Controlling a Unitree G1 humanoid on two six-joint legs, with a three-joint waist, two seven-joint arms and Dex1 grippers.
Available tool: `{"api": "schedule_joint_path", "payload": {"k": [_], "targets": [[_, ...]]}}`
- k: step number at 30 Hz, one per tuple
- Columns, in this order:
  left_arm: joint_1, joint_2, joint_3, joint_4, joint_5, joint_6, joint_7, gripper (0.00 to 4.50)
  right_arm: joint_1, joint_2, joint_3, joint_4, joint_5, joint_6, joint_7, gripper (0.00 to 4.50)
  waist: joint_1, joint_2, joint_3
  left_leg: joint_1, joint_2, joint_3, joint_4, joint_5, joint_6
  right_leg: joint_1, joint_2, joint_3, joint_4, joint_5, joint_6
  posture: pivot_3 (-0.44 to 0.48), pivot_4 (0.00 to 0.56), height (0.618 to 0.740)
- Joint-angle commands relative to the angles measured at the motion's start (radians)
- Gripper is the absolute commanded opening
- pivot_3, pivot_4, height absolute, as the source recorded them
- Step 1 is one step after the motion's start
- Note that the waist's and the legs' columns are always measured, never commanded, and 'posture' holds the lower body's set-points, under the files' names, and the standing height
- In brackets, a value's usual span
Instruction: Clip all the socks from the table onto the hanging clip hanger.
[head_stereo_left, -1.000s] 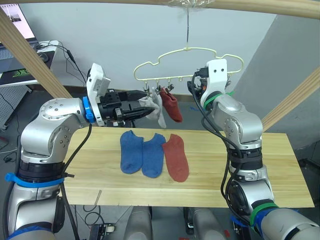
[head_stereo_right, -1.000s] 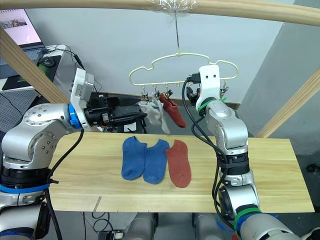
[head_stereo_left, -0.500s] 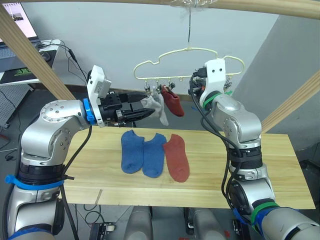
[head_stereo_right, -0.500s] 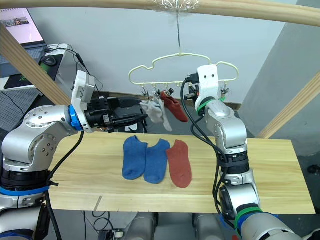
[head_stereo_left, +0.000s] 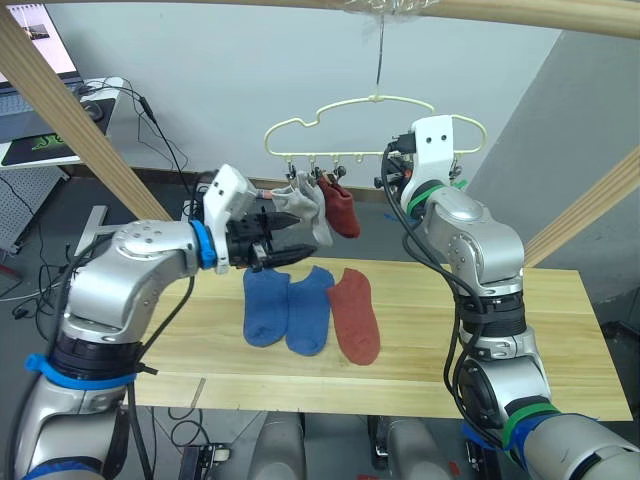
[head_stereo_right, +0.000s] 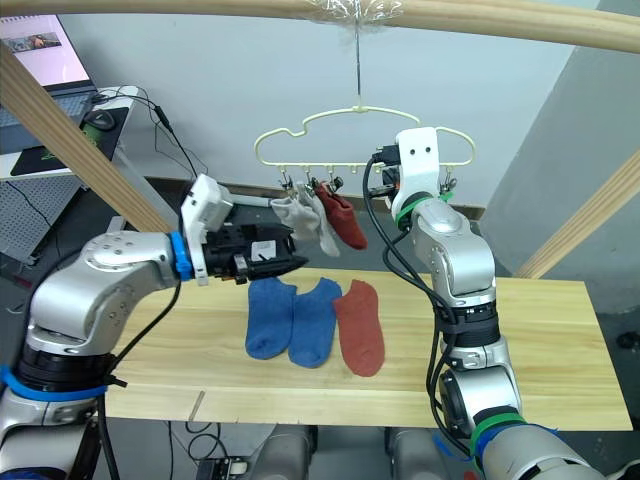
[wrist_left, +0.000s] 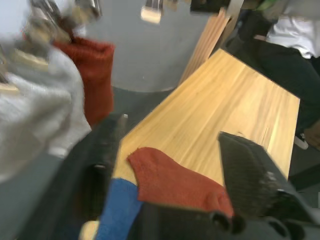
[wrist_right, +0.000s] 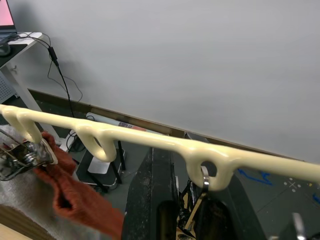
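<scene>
Hanger (head_stereo_left: 372, 125): two grey socks (head_stereo_left: 305, 206) and red sock (head_stereo_left: 340, 210) clipped. Bench (head_stereo_left: 560, 330): two blue socks (head_stereo_left: 288, 308), one red. Left pincer (wrist_left: 172, 170) spread, empty; right pincer (wrist_right: 185, 200) steadying hanger, grip indiscernible.

The light wood counter (head_stereo_left: 520, 330) had three socks lying side by side: two blue ones (head_stereo_left: 287, 308) touching, then a rust-red sock (head_stereo_left: 355, 315).

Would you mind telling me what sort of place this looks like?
Probably a robotics lab or test room: a wooden pole frame holds the clip hanger over the table, and a desk with a monitor and cables stands behind.
</scene>
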Motion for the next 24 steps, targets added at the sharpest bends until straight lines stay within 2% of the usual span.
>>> {"api": "schedule_joint_path", "payload": {"k": [1,7,14,24], "targets": [[0.002,-0.061,-0.067,0.015,0.086,-0.076,0.06,4.46,-0.036,0.002,-0.007,-0.031,0.008,-0.009,-0.001,0.02,0.001,0.0,0.0,0.0,0.0,0.0,0.0,0.0,0.0,0.0,0.0,0.0,0.0,0.0,0.0,0.168,0.232,0.74],[0.026,-0.165,-0.189,0.107,0.228,-0.189,0.114,4.46,-0.048,0.005,-0.004,-0.04,0.012,0.002,-0.003,0.02,-0.001,0.0,0.0,0.0,0.0,0.0,0.0,0.0,0.0,-0.001,0.0,0.0,0.0,0.0,0.0,0.146,0.233,0.74],[0.033,-0.258,-0.337,0.323,0.44,-0.362,0.173,4.46,-0.057,0.01,-0.001,-0.045,0.012,0.01,-0.005,0.02,-0.001,0.0,0.0,0.0,0.0,0.001,-0.001,0.0,0.0,-0.001,0.0,0.001,0.0,0.0,0.0,0.125,0.238,0.74],[-0.01,-0.404,-0.366,0.57,0.564,-0.446,0.232,4.46,-0.052,0.007,-0.003,-0.061,0.011,0.023,-0.009,0.02,-0.002,0.0,0.0,0.0,0.0,0.001,-0.001,0.0,0.001,-0.001,0.0,0.001,0.001,0.0,0.0,0.098,0.238,0.74]]}}
